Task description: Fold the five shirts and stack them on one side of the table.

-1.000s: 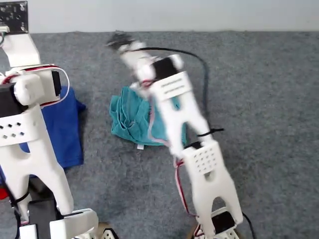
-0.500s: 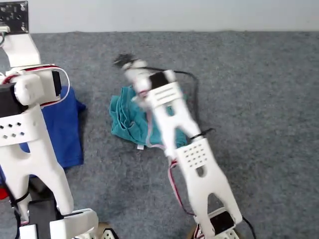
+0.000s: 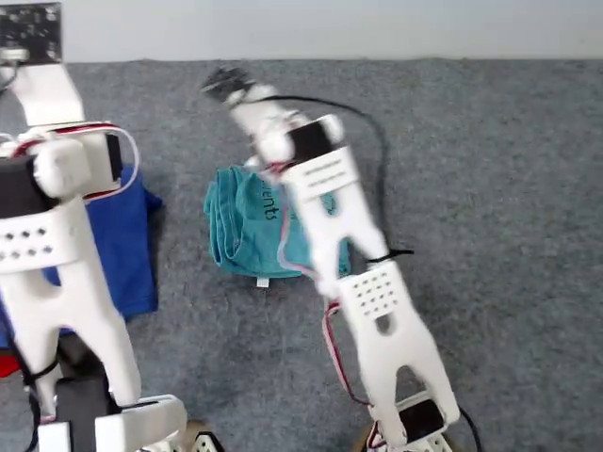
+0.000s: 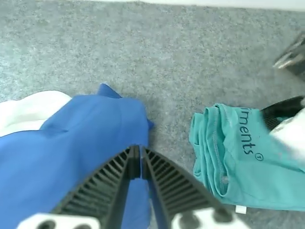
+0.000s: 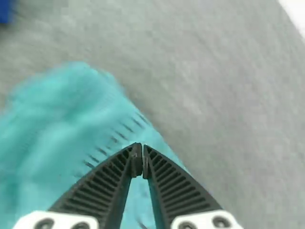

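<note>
A teal shirt lies folded in the middle of the grey table, print side up; it also shows in the left wrist view and under my right gripper. My right gripper is shut with nothing in it, raised over the teal shirt's far edge. A blue shirt lies at the left of the table, partly covered by the left arm. My left gripper hangs shut and empty above the blue shirt. A white shirt lies beside the blue one.
The table is a grey carpet-like surface with free room on its right half. The right arm's black cable loops over the table behind the teal shirt. Something red peeks out at the left edge by the left arm's base.
The right arm swung in toward the teal shirt and back out to the far side. The teal shirt went from bunched up to flatter, its print now showing. The left arm barely shifted.
</note>
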`<action>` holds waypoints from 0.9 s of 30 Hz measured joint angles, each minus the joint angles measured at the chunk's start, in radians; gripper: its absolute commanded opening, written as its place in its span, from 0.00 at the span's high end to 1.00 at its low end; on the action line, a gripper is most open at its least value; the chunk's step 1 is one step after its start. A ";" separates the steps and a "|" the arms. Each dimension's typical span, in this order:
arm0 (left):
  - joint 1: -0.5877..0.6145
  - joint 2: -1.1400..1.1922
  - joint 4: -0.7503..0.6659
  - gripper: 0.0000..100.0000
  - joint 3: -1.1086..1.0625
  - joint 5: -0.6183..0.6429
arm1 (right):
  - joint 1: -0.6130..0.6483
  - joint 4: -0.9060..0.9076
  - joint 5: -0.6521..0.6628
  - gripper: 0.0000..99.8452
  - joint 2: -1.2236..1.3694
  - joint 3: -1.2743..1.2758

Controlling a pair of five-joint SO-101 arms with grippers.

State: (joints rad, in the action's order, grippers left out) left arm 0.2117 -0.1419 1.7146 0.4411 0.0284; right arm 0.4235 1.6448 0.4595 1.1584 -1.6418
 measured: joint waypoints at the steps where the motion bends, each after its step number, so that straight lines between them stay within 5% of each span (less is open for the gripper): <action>1: -0.017 0.018 -0.011 0.98 -0.012 0.000 | -0.031 0.009 0.000 0.99 0.000 0.000; 10: -0.226 0.247 -0.028 0.83 -0.015 0.074 | -0.117 0.025 -0.002 0.99 0.041 0.006; 23: -0.408 0.503 -0.048 0.84 -0.020 0.190 | -0.203 -0.014 -0.005 0.99 0.229 0.009; 27: -0.408 0.503 -0.048 0.94 -0.025 0.196 | -0.210 -0.014 -0.055 0.99 0.229 0.009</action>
State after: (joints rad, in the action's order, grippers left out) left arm -0.1964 0.3613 1.6671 0.4166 0.2248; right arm 0.2133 1.6310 0.4043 1.3871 -1.6326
